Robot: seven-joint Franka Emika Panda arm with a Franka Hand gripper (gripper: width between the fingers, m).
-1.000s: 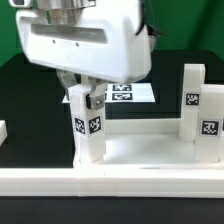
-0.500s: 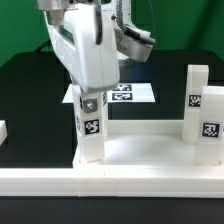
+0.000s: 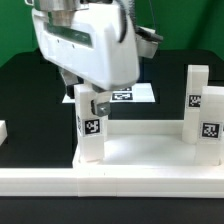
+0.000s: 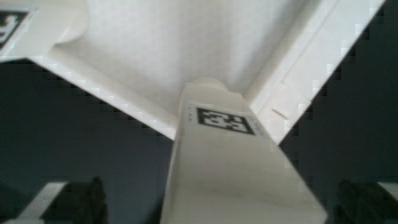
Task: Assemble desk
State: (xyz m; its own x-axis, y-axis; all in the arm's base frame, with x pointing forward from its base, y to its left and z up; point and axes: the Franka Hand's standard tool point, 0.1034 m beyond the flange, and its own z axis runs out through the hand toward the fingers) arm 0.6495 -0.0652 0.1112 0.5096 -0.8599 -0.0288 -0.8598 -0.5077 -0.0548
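The white desk top (image 3: 140,152) lies upside down at the front of the table, its raised rim up. A white tagged leg (image 3: 91,128) stands upright in its corner at the exterior view's left. My gripper (image 3: 89,101) reaches down over this leg's upper end, a finger on each side. In the wrist view the leg (image 4: 231,150) runs between the dark fingers (image 4: 80,200), with a gap showing on both sides, so the gripper is open around it. The desk top (image 4: 160,50) fills the upper part of the wrist view behind the leg. Two more legs (image 3: 196,103) stand at the right.
The marker board (image 3: 137,95) lies flat on the black table behind the desk top. A small white part (image 3: 3,131) shows at the exterior view's left edge. The arm's white hand (image 3: 85,50) fills the space above the left leg.
The hand turned about the leg's axis to a narrow side-on view, then partway back. The leg turned from showing two tagged faces to showing one.
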